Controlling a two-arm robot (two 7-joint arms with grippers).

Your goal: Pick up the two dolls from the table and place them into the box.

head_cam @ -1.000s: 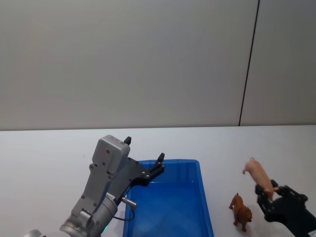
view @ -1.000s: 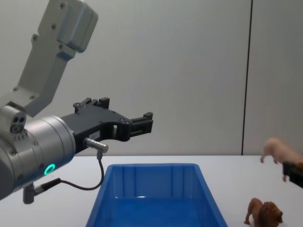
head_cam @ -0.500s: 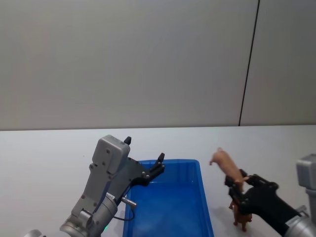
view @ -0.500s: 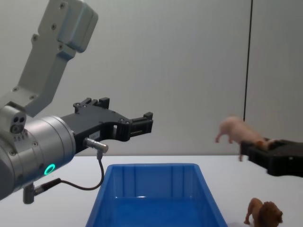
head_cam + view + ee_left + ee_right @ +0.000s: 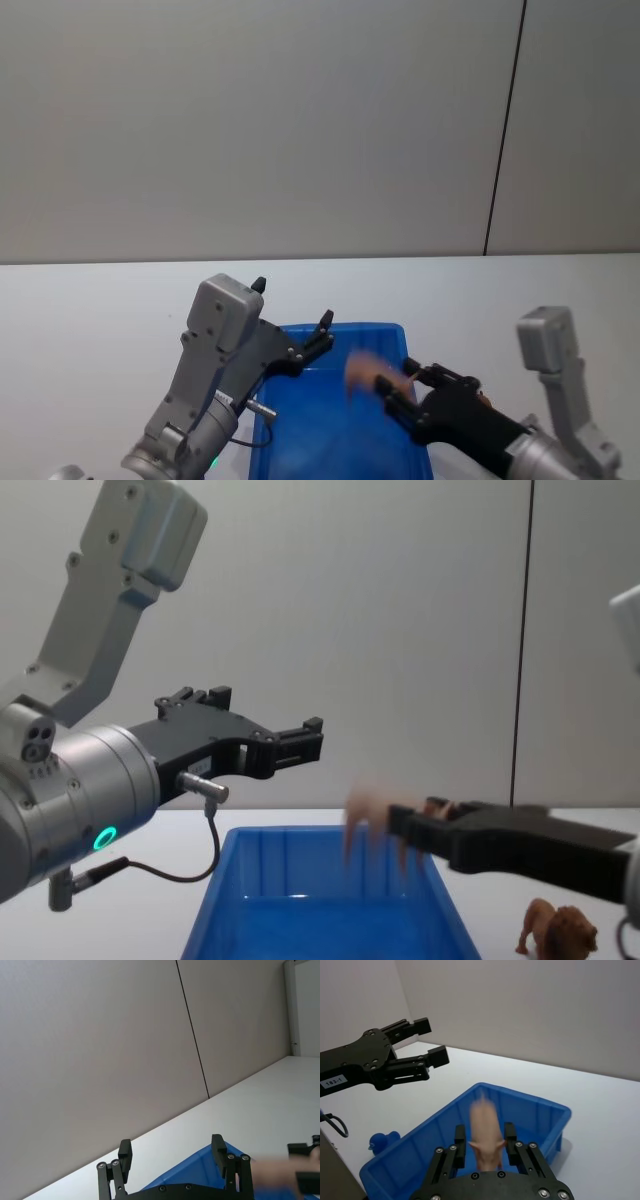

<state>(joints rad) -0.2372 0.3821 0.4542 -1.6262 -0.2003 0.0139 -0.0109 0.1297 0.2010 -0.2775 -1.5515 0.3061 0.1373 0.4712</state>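
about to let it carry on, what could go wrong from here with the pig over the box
1. The right gripper holds the pig above the box; released from that height it might bounce out.
2. The open left gripper hovers over the box's far rim; a wider sweep could bring the arms close.
3. The lion stands on the table under the right arm, so lowering might knock it over.

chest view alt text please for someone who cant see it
The right gripper holds a pink pig over the blue box. The left gripper hovers open above the box, and a brown lion stands on the table beside it.
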